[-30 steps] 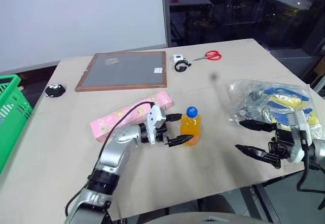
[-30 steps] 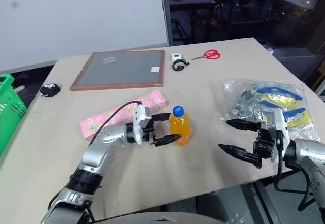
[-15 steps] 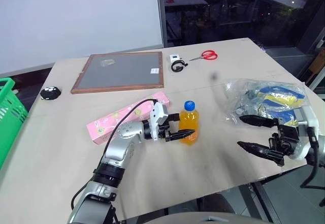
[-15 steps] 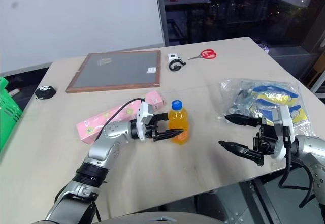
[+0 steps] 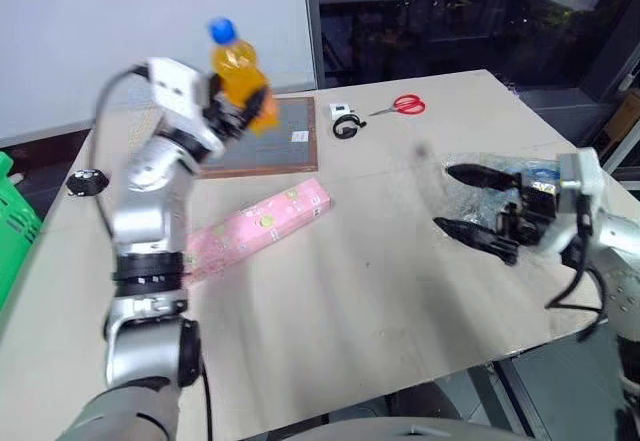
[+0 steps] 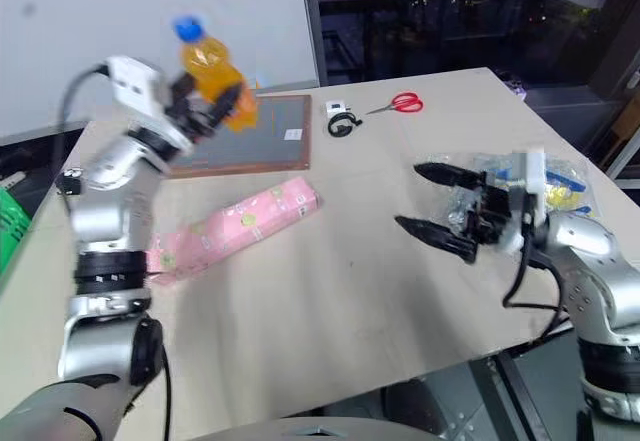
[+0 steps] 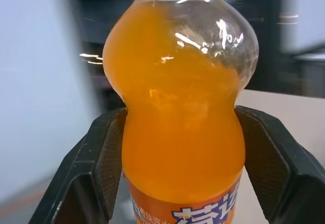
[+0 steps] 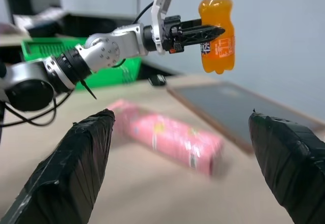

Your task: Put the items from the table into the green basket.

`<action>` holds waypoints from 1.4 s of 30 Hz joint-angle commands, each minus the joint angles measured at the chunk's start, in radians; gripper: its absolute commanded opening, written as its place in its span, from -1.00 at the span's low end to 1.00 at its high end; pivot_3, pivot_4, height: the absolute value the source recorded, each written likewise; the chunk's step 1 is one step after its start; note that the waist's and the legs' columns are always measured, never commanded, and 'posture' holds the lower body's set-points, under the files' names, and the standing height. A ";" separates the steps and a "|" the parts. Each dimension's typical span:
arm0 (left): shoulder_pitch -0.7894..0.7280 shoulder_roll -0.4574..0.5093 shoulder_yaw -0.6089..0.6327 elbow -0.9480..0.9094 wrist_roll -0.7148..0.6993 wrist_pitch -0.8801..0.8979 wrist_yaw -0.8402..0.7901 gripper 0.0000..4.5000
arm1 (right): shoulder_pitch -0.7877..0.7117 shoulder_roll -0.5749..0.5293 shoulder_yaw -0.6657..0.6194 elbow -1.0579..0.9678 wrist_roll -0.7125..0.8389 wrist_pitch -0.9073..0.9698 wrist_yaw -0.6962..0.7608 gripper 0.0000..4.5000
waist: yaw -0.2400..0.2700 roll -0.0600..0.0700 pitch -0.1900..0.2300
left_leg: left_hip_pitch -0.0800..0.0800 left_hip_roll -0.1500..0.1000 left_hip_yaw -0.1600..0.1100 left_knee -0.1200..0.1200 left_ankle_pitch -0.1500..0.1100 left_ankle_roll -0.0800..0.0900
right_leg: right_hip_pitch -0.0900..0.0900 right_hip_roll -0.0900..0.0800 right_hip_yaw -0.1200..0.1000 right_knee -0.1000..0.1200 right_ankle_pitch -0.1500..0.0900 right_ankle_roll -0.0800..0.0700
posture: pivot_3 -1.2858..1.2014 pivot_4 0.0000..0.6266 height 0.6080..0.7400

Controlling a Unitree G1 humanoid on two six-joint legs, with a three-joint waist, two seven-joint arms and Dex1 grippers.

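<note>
Left gripper (image 5: 232, 111) clamped on orange bottle (image 5: 240, 69) at its waist, held high above table (image 5: 380, 291). Right gripper (image 5: 480, 211) wide open, empty, by plastic bag (image 6: 560, 186). Swing toward green basket (image 8: 71, 56) smoothly, keep bottle upright, release low inside rim.

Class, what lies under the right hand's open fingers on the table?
The clear plastic bag of yellow-blue goods lies under the right hand. The hand covers part of it; the table beneath the bag is hidden.

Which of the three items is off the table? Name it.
The orange bottle with the blue cap, held up in the left gripper. The pink carton and plastic bag lie on the table.
</note>
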 commanded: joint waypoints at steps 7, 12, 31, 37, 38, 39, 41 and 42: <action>0.086 0.438 0.163 0.372 0.235 -0.139 0.199 0.23 | -0.133 0.049 0.069 0.106 -0.006 0.020 0.049 1.00 | 0.057 -0.001 0.000 | -0.009 -0.004 -0.009 -0.001 0.000 -0.001 | -0.006 -0.007 -0.012 0.000 0.000 0.000 | 0.11 -1.00 1.00; 0.143 0.508 0.193 0.583 0.241 -0.241 0.247 0.23 | -0.165 0.065 0.096 0.171 -0.049 -0.007 0.088 1.00 | 0.115 -0.004 -0.002 | -0.010 -0.004 -0.011 -0.001 0.000 -0.001 | -0.006 -0.007 -0.017 0.001 0.000 -0.001 | 0.12 -1.00 1.00; 0.090 0.522 0.091 0.837 0.243 -0.296 0.143 0.98 | -0.158 0.053 0.068 0.182 -0.075 -0.024 0.116 1.00 | 0.161 -0.017 -0.010 | 0.000 -0.002 -0.017 0.001 0.007 -0.012 | 0.001 -0.004 -0.024 0.015 -0.001 -0.006 | 0.10 -1.00 1.00; 0.222 0.352 0.030 0.200 -0.038 -0.085 -0.310 0.98 | -0.141 0.029 0.046 0.204 -0.090 -0.036 0.114 1.00 | 0.162 -0.015 -0.011 | -0.001 -0.002 -0.017 0.001 0.009 -0.014 | 0.001 -0.005 -0.024 0.015 -0.002 -0.008 | 0.10 -1.00 1.00; 0.275 0.338 0.010 0.076 -0.080 -0.033 -0.358 0.98 | -0.135 0.025 0.042 0.207 -0.092 -0.039 0.113 1.00 | 0.160 -0.015 -0.011 | -0.001 -0.002 -0.017 0.001 0.009 -0.014 | 0.001 -0.005 -0.024 0.015 -0.002 -0.008 | 0.10 -1.00 1.00; 0.329 0.330 -0.019 -0.039 -0.103 0.004 -0.393 0.98 | -0.126 0.019 0.038 0.210 -0.095 -0.041 0.113 1.00 | 0.158 -0.015 -0.010 | -0.001 -0.002 -0.015 0.001 0.009 -0.014 | 0.001 -0.007 -0.023 0.015 -0.002 -0.008 | 0.10 -1.00 1.00; 0.412 0.334 -0.087 -0.193 -0.098 0.055 -0.445 0.98 | -0.106 0.007 0.035 0.218 -0.110 -0.054 0.117 1.00 | 0.142 -0.014 -0.010 | -0.001 -0.002 -0.014 0.001 0.008 -0.013 | 0.000 -0.006 -0.021 0.015 -0.002 -0.008 | 0.10 -1.00 1.00; 0.445 0.341 -0.125 -0.240 -0.072 0.053 -0.468 0.98 | -0.096 0.002 0.034 0.223 -0.122 -0.066 0.120 1.00 | 0.133 -0.014 -0.010 | -0.001 -0.002 -0.014 0.001 0.008 -0.013 | 0.000 -0.006 -0.021 0.015 -0.002 -0.008 | 0.10 -1.00 1.00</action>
